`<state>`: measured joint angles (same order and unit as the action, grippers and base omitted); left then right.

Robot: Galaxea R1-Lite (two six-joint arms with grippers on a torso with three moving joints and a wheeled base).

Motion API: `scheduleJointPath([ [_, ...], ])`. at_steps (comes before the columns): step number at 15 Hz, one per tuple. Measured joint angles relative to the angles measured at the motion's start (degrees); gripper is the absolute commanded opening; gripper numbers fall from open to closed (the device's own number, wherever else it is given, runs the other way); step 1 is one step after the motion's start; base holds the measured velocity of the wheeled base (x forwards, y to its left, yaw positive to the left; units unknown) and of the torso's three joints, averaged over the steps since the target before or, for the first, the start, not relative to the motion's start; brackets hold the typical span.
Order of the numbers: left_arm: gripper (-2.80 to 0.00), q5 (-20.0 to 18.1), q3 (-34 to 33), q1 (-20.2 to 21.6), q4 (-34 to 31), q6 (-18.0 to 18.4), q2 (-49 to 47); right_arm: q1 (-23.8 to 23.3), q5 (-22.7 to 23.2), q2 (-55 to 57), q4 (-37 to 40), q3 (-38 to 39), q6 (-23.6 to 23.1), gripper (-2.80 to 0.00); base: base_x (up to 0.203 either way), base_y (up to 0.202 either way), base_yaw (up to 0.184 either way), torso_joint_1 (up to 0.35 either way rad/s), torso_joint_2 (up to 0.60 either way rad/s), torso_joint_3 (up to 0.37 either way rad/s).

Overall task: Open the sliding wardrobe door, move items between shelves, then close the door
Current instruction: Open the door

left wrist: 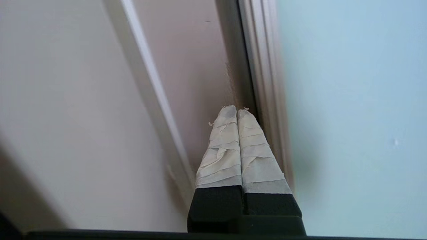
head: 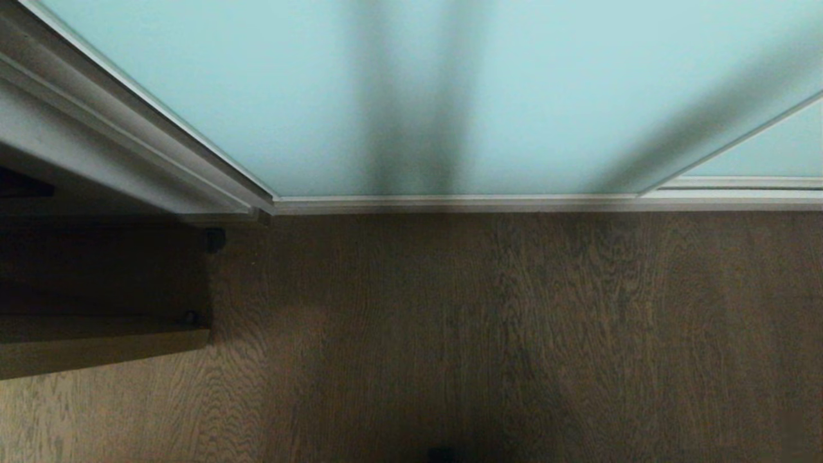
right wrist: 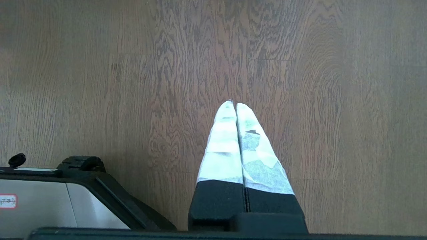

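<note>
The sliding wardrobe door [head: 450, 96] stands shut. The left end effector [left wrist: 237, 111], fingers pressed together and empty, sits just beside the door's frame edge [left wrist: 263, 83]; best hook that edge firmly. The right end effector [right wrist: 233, 103], closed, hangs over the floor [right wrist: 333, 100].

Wood-grain floor [head: 514, 334], dark wooden furniture [head: 96, 289] left

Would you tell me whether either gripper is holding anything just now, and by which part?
Nothing is held: the left gripper is shut empty beside the sliding wardrobe door, the right gripper shut empty.
</note>
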<state>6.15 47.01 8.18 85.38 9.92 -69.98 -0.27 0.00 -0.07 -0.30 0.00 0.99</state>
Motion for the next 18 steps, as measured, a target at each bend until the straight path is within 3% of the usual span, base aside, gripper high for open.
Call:
scheduleJointPath([
  [11,-2.80,0.12,4.07,-2.29,1.02,-0.76,-7.25,0.00,0.00,0.00,-0.02,0.00,-0.01,-2.80,0.000,0.000,0.000,0.000,0.00,0.000],
  [18,-2.80,0.07,4.14,-3.58,0.41,-0.37,-6.64,0.00,0.00,0.00,-0.01,0.00,0.00,-2.80,0.000,0.000,0.000,0.000,0.00,0.000],
])
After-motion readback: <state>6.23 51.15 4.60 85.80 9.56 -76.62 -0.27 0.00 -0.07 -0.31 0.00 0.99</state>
